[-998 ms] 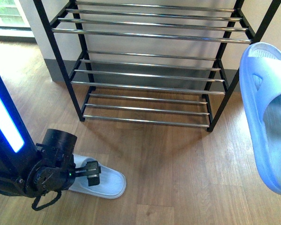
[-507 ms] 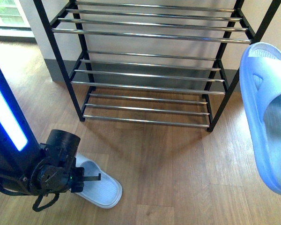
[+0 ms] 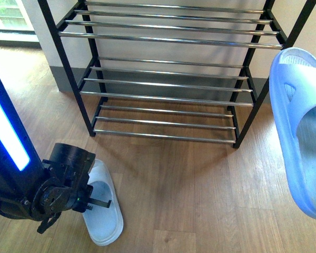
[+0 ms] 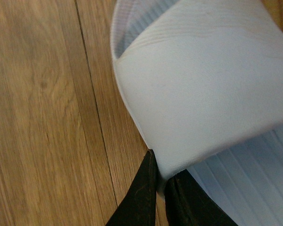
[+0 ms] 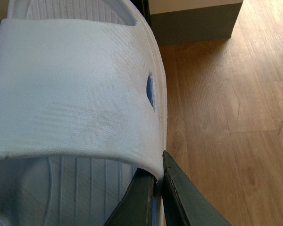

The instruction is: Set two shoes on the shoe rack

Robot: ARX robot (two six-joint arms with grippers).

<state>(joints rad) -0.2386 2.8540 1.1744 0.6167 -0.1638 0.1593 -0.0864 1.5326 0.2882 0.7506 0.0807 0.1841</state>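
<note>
Wooden floor (image 3: 189, 195) stretched before the shoe rack (image 3: 168, 40); left gripper (image 4: 161, 176) was pinched onto the low slide (image 3: 105, 224), right gripper (image 5: 159, 175) clamped the raised slide (image 3: 300, 132) at the rack's right.

Front camera looks down at shoe rack (image 3: 168, 40) and floor (image 3: 189, 200); wrist cameras sit close over slides (image 4: 198, 84) it also sees.

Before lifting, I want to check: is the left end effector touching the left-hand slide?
Touching. Left wrist view: the left end effector pinches the strap edge of the pale blue slide.
</note>
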